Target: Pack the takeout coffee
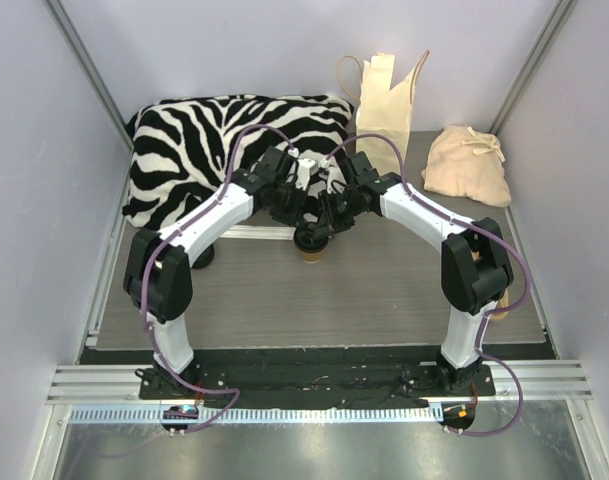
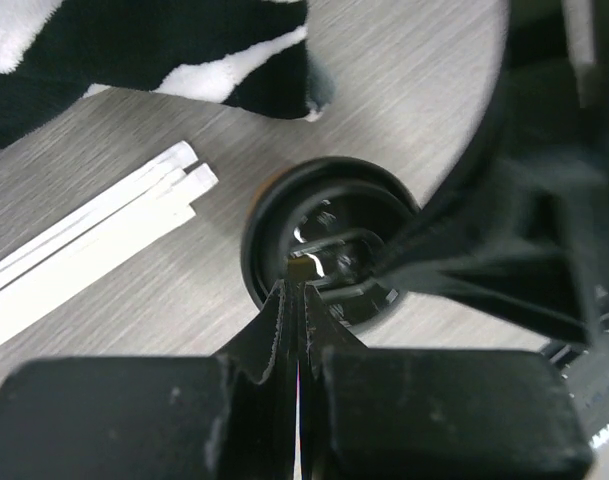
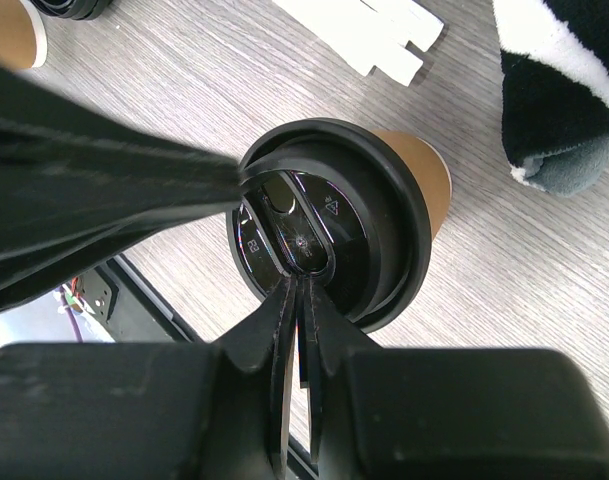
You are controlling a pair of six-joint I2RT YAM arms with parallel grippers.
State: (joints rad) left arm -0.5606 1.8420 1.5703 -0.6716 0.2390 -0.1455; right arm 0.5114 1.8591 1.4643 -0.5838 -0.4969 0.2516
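the cup [image 1: 312,253] is standing about midway between the table's [image 1: 404,300] near and far edges, just in front of the zebra cushion [image 1: 204,140], wearing a black lid [image 3: 379,200]. the left claw [image 2: 302,275] is sitting fully shut, tips at the lid's rim. the right claw [image 3: 302,285] is pinching the rim, jaws almost together.

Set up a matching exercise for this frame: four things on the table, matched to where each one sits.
Things:
1 takeout coffee
2 zebra cushion
3 paper bag
4 cloth pouch

Places:
A back right, slumped
B in the middle
C back left
D upright at the back wall

Pairs: 1-B, 2-C, 3-D, 4-A
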